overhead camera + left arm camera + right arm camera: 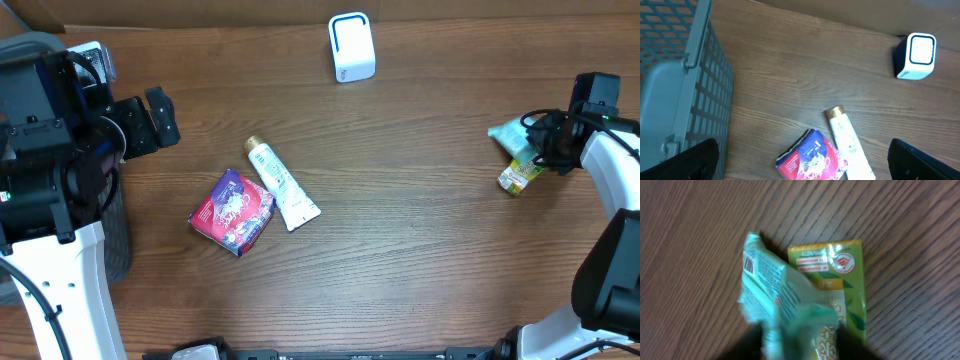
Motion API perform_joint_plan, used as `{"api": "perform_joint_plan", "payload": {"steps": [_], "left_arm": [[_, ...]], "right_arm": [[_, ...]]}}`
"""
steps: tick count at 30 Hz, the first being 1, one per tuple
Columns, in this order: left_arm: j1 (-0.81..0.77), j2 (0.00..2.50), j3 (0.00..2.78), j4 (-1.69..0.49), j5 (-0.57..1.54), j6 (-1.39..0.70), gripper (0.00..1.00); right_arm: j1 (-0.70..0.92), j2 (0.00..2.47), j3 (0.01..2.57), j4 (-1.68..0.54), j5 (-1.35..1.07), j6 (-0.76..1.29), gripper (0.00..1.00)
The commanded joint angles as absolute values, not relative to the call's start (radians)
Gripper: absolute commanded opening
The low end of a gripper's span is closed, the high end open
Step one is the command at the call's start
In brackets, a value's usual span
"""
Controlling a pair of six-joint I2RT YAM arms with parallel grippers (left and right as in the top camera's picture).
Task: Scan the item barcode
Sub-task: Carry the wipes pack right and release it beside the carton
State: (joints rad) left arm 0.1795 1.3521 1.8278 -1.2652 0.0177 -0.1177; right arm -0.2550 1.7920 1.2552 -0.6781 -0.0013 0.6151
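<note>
The counter (420, 260) is big and brown. The white scanner (351, 47) stands far back on it, well apart from the right jaws. That long way is the first worry, because the item could slip and drop before it gets there. The left jaws are spread wide with nothing in them, near the grey basket (685, 75), so they cannot catch it.

I think the item is the blue-green packet (770, 290). It is at the right side of the counter, under the right jaws. In the right wrist view it covers part of a green and yellow packet (840, 280). The jaws could grab both packets, or pinch only a thin corner. The barcode (748, 266) is tiny and sits on a crinkly end, so it might face the wrong way at the scanner.

The basket is cut off at the edge of the picture. The right jaws do not show clearly in the right wrist view. I cannot tell if they are wide, narrow or holding the packet. The low end of the blue-green packet is a blur. The words on both packets are too small to read.
</note>
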Motion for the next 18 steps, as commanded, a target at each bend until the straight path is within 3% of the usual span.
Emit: {"api": "perform_joint_plan", "payload": {"steps": [1, 11, 18], "left_arm": [[0.183, 1.354, 1.841, -1.264, 0.012, -0.120, 0.99], [0.183, 1.354, 1.841, -1.264, 0.012, -0.120, 1.00], [0.183, 1.354, 1.841, -1.264, 0.012, -0.120, 1.00]], "right_arm": [[-0.253, 1.773, 1.265, -0.683, -0.014, 0.622, 0.88], [-0.213, 1.645, 1.431, -0.842, -0.094, 0.505, 0.90], [-0.041, 1.615, 1.470, -0.853, -0.409, 0.301, 0.89]]}}
